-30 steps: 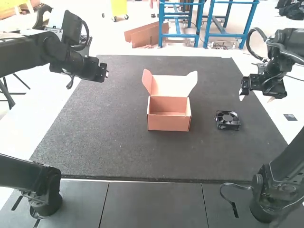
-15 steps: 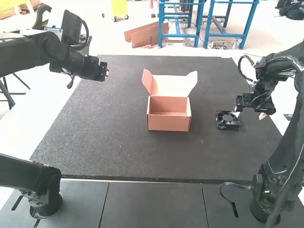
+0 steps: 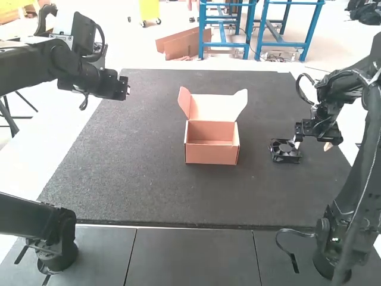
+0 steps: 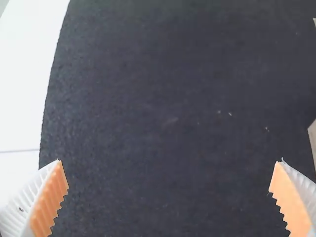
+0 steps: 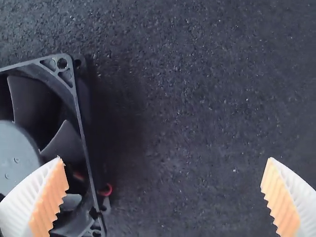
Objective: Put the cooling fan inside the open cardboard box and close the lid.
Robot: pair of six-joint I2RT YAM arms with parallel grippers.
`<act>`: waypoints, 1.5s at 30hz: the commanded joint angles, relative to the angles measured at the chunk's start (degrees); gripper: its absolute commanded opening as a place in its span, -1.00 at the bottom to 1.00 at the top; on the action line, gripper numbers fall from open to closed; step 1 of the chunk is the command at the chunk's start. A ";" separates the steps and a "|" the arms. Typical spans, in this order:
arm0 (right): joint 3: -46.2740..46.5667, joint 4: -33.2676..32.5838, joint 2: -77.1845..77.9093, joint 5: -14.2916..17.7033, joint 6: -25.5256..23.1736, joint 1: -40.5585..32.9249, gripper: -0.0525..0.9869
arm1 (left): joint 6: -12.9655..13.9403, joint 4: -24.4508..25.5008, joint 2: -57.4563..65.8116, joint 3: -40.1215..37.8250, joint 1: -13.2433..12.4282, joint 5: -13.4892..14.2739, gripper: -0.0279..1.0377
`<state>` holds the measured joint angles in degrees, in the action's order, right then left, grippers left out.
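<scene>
left gripper (image 4: 169,165) spread wide, black mat (image 4: 173,89) beneath

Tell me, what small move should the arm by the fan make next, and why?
Probably slide the right gripper sideways toward the cardboard box. Its fingers are open, but the cooling fan lies flat under just one finger while the other hangs over bare mat, so it isn't straddled yet.

one cooling fan (image 3: 285,150), one open cardboard box (image 3: 212,142), one black mat (image 3: 149,173)
</scene>
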<state>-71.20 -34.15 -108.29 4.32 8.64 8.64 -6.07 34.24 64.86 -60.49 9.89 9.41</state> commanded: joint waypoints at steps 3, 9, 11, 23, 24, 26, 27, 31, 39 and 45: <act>-1.75 1.02 -0.52 -0.01 0.23 0.41 0.83 | -0.09 -0.49 -0.17 0.28 -1.10 -0.18 0.87; -1.66 0.93 -3.07 0.43 0.41 0.23 0.83 | 0.26 -0.31 -0.17 0.37 -1.10 -0.18 0.87; -1.57 0.75 -3.59 0.61 0.41 0.23 0.83 | 0.44 -0.14 -0.17 0.37 -1.10 -0.18 0.87; 1.15 0.93 -6.23 0.87 0.32 -0.03 -0.06 | 0.79 0.13 -0.17 0.28 -1.10 -0.18 0.87; 1.50 1.54 -6.32 0.78 0.32 -0.03 -0.27 | 0.88 0.13 -0.26 0.20 -1.10 -0.18 0.87; 1.94 2.77 -6.32 0.25 0.32 -0.03 -0.49 | 1.06 0.30 -0.35 0.20 -1.10 -0.09 0.87; 1.94 2.95 -6.32 -0.10 0.14 -0.03 -0.61 | 1.14 0.48 -0.44 0.20 -1.10 -0.09 0.87; 1.06 3.92 -6.06 -3.53 -3.63 0.06 -0.93 | 1.41 0.74 -0.61 0.37 -1.10 -0.09 0.87; -1.31 -0.21 3.26 -9.41 -5.83 0.50 -0.94 | 1.76 -0.58 -0.61 1.43 -1.10 -0.01 0.87; -0.78 -5.75 15.65 -11.17 -6.36 0.14 -0.93 | 2.11 -1.10 -0.79 2.66 -1.10 -0.01 0.87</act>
<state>-70.89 -38.81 -99.77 -4.38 3.44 8.38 -4.89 33.91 64.86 -57.84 9.32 9.41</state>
